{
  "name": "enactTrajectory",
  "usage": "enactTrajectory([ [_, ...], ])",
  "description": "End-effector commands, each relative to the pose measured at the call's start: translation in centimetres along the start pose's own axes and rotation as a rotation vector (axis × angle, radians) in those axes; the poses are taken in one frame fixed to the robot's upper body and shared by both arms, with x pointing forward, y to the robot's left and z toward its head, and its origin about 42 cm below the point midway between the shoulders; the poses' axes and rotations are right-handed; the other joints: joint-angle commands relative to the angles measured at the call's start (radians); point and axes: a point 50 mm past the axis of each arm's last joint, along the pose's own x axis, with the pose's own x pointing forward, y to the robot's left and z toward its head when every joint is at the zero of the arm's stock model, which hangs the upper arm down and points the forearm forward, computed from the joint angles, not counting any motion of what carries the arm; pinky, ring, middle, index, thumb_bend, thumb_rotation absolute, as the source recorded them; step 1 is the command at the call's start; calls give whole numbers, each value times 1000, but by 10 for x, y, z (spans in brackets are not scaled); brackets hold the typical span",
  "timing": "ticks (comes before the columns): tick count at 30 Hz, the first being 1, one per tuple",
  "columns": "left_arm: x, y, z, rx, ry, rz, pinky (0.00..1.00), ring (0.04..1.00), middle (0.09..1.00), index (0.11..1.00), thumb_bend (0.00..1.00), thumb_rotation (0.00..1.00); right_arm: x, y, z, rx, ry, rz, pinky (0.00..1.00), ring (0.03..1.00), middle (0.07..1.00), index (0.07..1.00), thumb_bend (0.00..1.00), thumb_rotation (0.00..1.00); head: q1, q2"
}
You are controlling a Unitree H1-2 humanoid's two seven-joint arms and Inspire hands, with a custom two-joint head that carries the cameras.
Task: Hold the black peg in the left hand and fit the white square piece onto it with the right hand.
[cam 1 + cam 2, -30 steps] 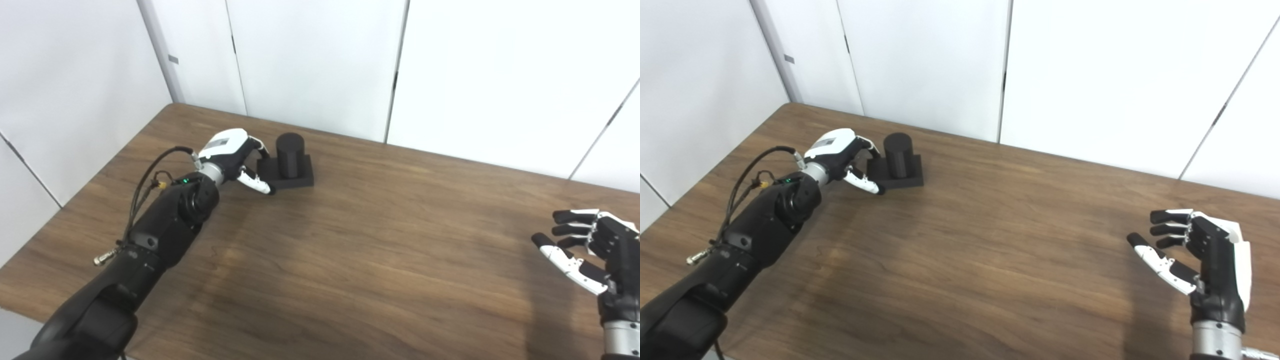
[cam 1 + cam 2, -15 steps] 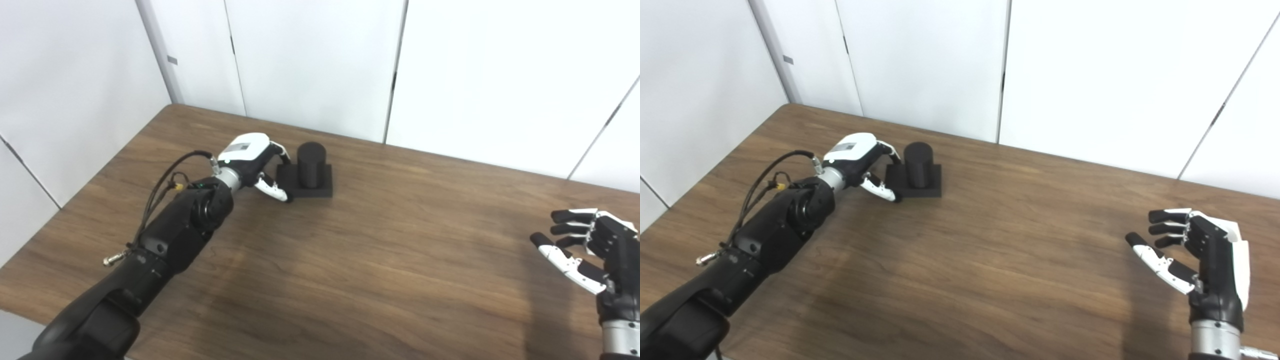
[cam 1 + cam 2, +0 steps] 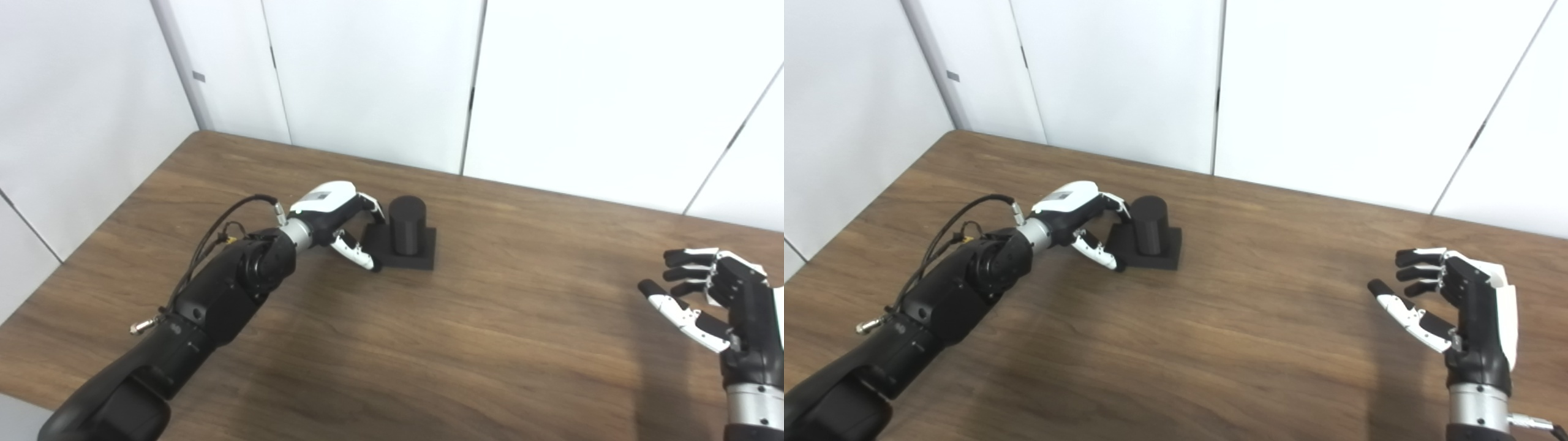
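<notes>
One black peg (image 3: 407, 224) stands upright on the brown wooden tabletop (image 3: 502, 343), a short dark cylinder rising from a flat square black base (image 3: 405, 249). It sits left of the middle of the surface, toward the far edge. No white square piece shows in either view.

Two robot hands are in sight. One, the left robot hand (image 3: 334, 219), lies just beside the peg on its left, its white back facing up. Its fingers (image 3: 372, 206) curl over the left edge of the base, and its thumb (image 3: 355, 255) touches the near left corner. It grips only that edge of the base; whether the hold is firm cannot be told. The cylinder itself is untouched. One black arm (image 3: 202, 309) runs from this hand down to the lower left corner, with cables (image 3: 214, 228) looping above its wrist.

The right robot hand (image 3: 1448, 300) hovers well apart from the peg, above the right side of the tabletop. It is released, palm turned toward the left, fingers spread and slightly bent, grasping nothing.

Compared with a second ago, the peg and its base have slid to the right and nearer the middle of the tabletop, with the left robot hand travelling alongside them. The right robot hand keeps the same spread pose. The whole scene has also shifted a little, so the head cameras have moved slightly.

Four white wall panels (image 3: 367, 73) stand behind the tabletop.
</notes>
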Motion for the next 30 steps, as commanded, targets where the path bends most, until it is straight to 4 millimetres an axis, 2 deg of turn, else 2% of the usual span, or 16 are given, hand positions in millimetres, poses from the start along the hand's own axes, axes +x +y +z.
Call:
enactTrajectory([
  [1,5,-30,25,-34,-106,-161,837,928,862,487,524,65,11,-5,15,2,-98,-21,424,535,613,489,493,124,-10,3],
  [5,7,-35,35,-35,-148,-225,877,937,863,487,524,64,12,-5,14,3,-100,-21,423,537,613,490,493,124,-17,7],
  [19,12,-60,66,-13,-220,-368,857,924,857,488,524,66,11,-2,17,-9,-111,-25,419,541,606,490,493,125,-67,21],
  [30,7,-79,73,11,-260,-411,828,917,856,489,524,64,9,1,22,11,-104,-31,426,538,613,490,494,129,-146,39],
])
